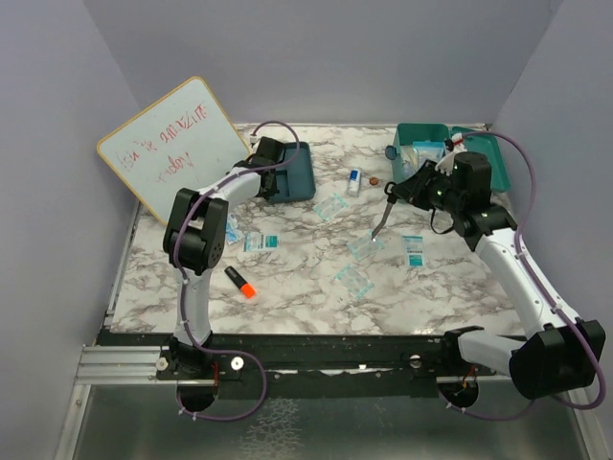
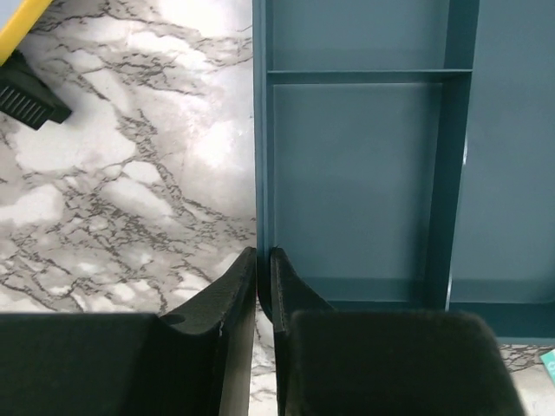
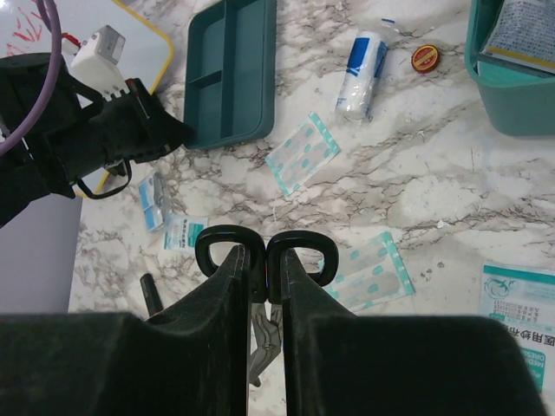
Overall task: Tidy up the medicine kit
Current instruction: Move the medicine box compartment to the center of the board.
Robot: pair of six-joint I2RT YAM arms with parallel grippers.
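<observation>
Marbled table (image 1: 287, 287) bears the kit (image 3: 512, 108), an open glossy teal box at the back right. Just in front of the kit, the right gripper (image 3: 263, 251) is pressed onto black-handled scissors (image 3: 262, 345), blades hanging down and forward. This arm is nearer. Far left of the kit, the left gripper (image 2: 264, 260) pinches the thin wall of a matte tray (image 2: 355, 173).

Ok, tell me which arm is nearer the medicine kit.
Right. The right arm, jaws shut on scissors, hovers beside the medicine kit; the left arm is well away, at the divided tray.
</observation>
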